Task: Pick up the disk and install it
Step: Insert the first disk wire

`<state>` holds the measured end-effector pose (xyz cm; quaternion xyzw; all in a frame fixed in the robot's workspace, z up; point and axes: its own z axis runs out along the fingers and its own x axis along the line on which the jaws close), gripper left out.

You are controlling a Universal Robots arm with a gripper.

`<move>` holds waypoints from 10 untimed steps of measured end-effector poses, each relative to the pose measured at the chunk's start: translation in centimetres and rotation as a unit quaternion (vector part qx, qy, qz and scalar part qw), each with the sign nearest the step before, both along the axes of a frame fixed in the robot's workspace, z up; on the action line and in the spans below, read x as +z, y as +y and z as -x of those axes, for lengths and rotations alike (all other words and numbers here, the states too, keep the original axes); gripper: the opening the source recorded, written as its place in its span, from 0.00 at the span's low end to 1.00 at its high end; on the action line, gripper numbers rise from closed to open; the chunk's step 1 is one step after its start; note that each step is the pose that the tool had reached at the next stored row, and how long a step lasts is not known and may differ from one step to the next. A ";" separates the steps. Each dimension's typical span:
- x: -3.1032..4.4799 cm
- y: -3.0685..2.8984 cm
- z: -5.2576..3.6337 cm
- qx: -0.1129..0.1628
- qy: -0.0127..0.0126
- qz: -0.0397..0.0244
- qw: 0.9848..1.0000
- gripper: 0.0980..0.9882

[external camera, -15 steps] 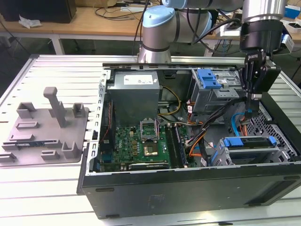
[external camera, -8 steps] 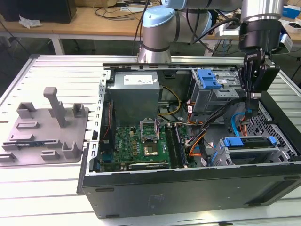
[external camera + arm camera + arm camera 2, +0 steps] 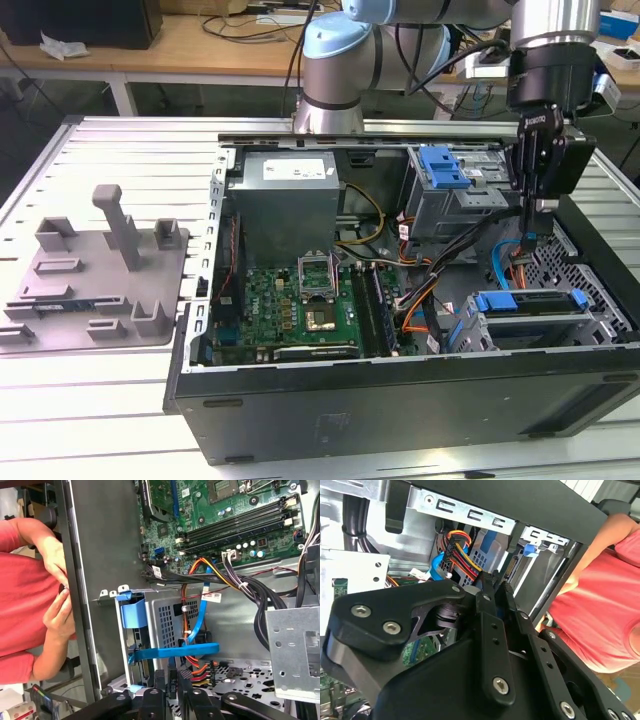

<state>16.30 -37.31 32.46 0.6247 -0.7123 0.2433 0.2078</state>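
We see a ribbed metal counter [image 3: 120, 150], with wooden desks [image 3: 200, 45] behind, carrying an open computer case [image 3: 400, 400] and a grey fixture plate [image 3: 90, 290]. The disk [image 3: 530, 305] lies flat in the case's drive cage at the exterior view's right, its long axis running across that view. Above it hangs the gripper [image 3: 530, 240], fingers slightly apart.

Disk [image 3: 530, 303] inside case [image 3: 400, 400], fixture plate [image 3: 95, 290] beside case

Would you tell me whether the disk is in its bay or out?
In: the disk sits slotted in the drive cage, its blue carrier showing, with the gripper above it.
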 end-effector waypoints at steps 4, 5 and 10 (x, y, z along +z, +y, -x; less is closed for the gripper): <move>-0.11 -0.01 0.05 0.000 -0.002 0.000 1.000 0.16; -0.13 -0.03 0.05 0.000 -0.002 0.000 1.000 0.16; -0.16 -0.20 0.05 0.000 -0.002 0.000 1.000 0.07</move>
